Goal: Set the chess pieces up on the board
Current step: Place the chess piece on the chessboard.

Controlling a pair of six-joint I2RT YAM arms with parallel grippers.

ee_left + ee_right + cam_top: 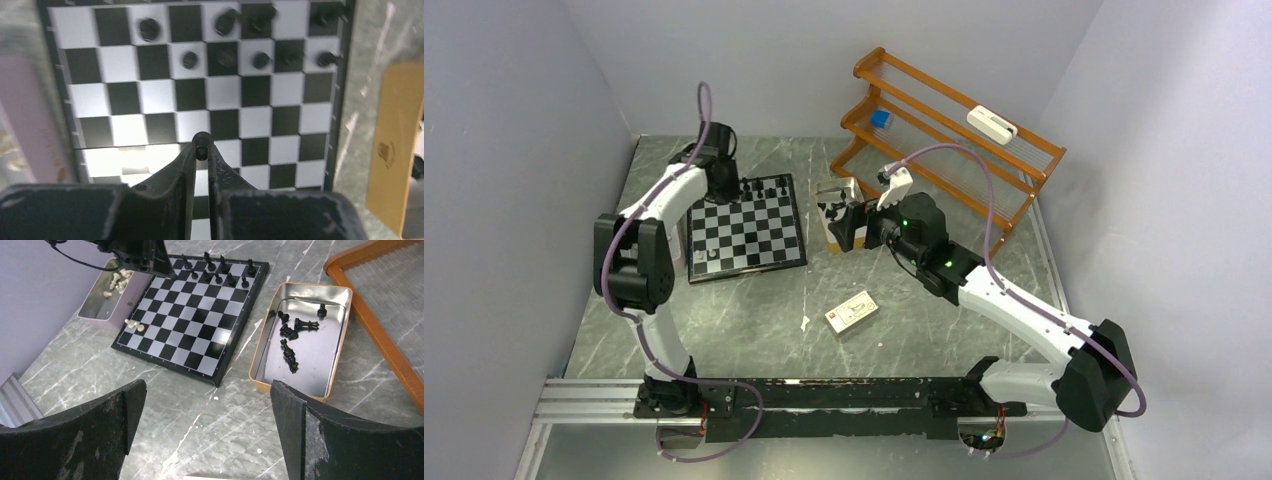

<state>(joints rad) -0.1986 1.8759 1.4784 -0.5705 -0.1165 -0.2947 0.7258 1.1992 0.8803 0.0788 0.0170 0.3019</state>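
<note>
The checkered board [746,233] lies left of centre on the table; it also shows in the left wrist view [120,100] and the right wrist view [190,325]. Several black chess pieces [190,60] stand in its far two rows. My left gripper [202,150] hovers over the board's far left part, shut on a small black pawn [202,141]. My right gripper [207,415] is open and empty above the table near a tan tin [267,357] holding several black pieces [290,332]. Two pale pieces [134,325] stand at the board's left edge.
A lilac tin [100,302] with several pale pieces sits left of the board. A small white box [851,311] lies in front. A wooden rack [954,130] stands at the back right. Walls close both sides.
</note>
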